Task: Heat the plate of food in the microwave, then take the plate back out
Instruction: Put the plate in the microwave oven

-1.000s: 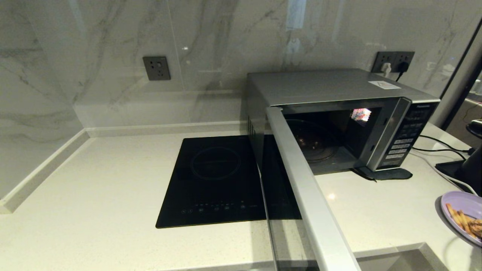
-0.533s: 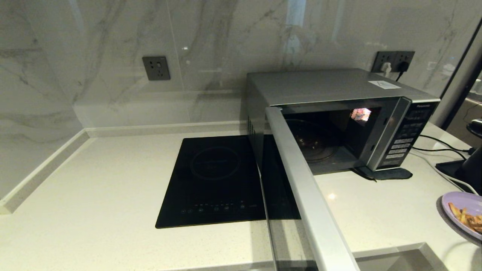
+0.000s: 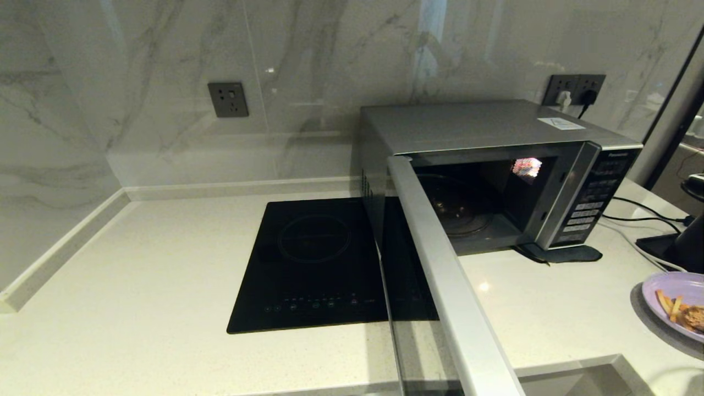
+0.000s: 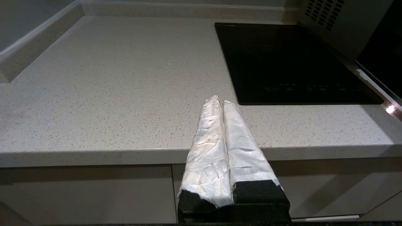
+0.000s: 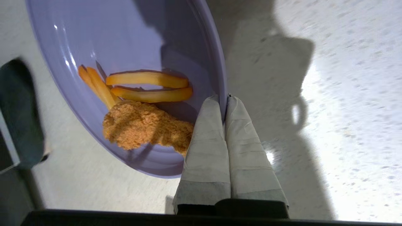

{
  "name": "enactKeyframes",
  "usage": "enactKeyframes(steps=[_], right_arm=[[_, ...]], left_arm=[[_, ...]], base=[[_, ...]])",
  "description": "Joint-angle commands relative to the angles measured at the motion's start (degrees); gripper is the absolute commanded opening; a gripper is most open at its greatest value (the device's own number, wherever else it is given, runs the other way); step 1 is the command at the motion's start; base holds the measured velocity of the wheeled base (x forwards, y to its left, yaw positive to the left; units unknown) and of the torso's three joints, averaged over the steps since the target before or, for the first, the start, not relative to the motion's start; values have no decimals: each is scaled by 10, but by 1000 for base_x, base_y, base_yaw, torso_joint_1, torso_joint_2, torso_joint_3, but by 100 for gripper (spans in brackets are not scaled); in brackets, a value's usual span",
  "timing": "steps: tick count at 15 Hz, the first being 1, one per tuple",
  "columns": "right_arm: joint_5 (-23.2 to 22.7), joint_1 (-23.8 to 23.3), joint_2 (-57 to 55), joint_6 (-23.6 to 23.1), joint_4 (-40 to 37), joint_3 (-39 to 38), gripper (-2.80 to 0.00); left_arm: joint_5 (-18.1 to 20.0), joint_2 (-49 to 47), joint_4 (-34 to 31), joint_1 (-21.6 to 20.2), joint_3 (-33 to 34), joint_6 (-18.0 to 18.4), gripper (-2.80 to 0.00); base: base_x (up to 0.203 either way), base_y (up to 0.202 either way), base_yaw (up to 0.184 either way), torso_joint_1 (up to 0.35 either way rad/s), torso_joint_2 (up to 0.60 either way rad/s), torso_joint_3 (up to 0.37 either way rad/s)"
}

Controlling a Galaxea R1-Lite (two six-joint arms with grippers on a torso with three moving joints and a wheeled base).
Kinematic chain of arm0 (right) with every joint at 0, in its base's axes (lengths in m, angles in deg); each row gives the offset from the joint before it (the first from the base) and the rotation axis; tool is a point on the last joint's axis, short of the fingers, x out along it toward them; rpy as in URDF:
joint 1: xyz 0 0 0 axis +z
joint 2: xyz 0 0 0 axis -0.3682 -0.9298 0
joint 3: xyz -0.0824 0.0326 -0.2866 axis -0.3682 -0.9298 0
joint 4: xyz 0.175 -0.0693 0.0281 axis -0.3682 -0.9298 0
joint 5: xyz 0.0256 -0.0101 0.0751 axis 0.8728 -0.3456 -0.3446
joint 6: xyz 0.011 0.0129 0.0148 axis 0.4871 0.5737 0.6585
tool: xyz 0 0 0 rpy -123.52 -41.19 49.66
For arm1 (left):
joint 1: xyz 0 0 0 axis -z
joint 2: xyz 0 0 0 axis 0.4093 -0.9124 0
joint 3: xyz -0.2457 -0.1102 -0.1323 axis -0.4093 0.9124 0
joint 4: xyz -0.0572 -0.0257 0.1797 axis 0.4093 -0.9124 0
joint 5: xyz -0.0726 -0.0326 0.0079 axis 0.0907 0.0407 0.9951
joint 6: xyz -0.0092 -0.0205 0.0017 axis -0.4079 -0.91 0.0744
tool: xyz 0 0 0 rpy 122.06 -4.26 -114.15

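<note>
The silver-grey microwave (image 3: 495, 132) stands on the counter with its door (image 3: 445, 275) swung wide open toward me, and its dark cavity holds only the glass turntable. The lavender plate of food (image 3: 674, 305) shows at the right edge of the head view, low over the counter, carrying orange sticks and a brown crumbly piece (image 5: 138, 125). My right gripper (image 5: 223, 99) is shut on the plate's rim (image 5: 216, 62). My left gripper (image 4: 220, 102) is shut on nothing, parked at the counter's front edge, left of the cooktop.
A flat black induction cooktop (image 3: 319, 264) lies left of the microwave, partly behind the open door. Cables (image 3: 643, 220) and a black base (image 3: 660, 247) lie at the far right. Wall sockets (image 3: 228, 99) sit on the marble backsplash.
The plate, held by my right gripper, has levelled out and risen higher above the counter at the right edge. The left arm and the microwave door have not moved.
</note>
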Motion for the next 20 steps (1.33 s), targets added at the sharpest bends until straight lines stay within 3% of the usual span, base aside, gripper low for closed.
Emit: enactKeyframes(steps=[1,5,10,12,18,20], right_arm=[[-12,-1,12,1,-1,-11,-280],[-66,-2,24,0,-1,-19,-280],[-173,12,79,-21,-4,-34,-280],[-194,43,103,-21,-5,-53,-280],[-197,164,163,-13,-5,-123,-280],[-197,206,177,12,-4,-131,-280]], left_arm=[[0,-1,0,0,0,-1,-280],[0,-1,0,0,0,-1,-280],[0,-1,0,0,0,-1,-280],[0,-1,0,0,0,-1,-280],[0,-1,0,0,0,-1,-280],[0,-1,0,0,0,-1,-280]], base=[[0,0,0,0,0,0],[0,0,0,0,0,0],[0,0,0,0,0,0],[0,0,0,0,0,0],[0,0,0,0,0,0],[0,0,0,0,0,0]])
